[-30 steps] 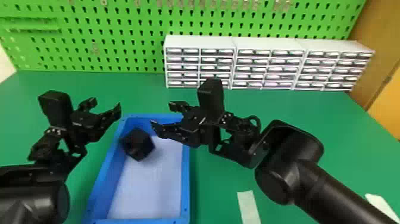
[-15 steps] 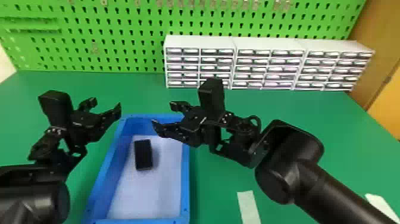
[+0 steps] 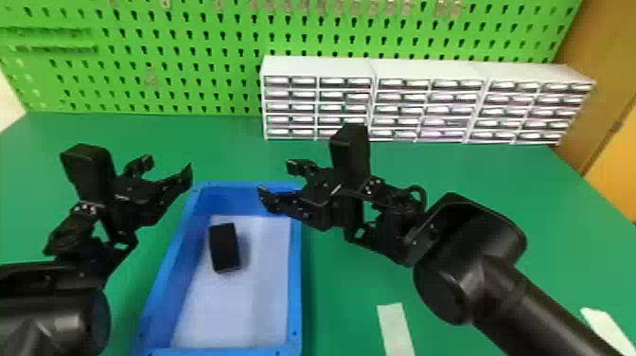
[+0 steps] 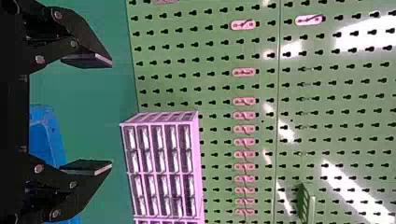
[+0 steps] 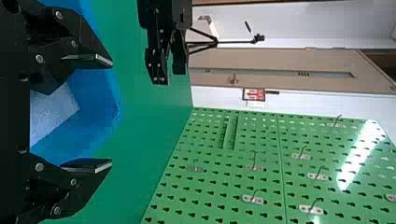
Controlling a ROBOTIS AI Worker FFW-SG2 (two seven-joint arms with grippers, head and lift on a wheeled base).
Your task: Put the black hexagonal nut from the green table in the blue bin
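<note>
You have the black nut [image 3: 225, 247] lying inside the blue bin [image 3: 295, 284], nearer its left wall. Your left gripper [image 3: 168, 165] and right gripper [image 3: 276, 179] both have their jaws spread, apart from the nut.

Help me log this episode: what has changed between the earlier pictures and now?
The black hexagonal nut has rolled or tipped over inside the blue bin, shifting slightly toward the robot; its narrow outline, upright a moment ago, now slants a little. Nothing was taken hold of or let go: the left tool and right tool were already open and stay so, though the right tool has moved a little to the right. The bin hasn't moved.
</note>
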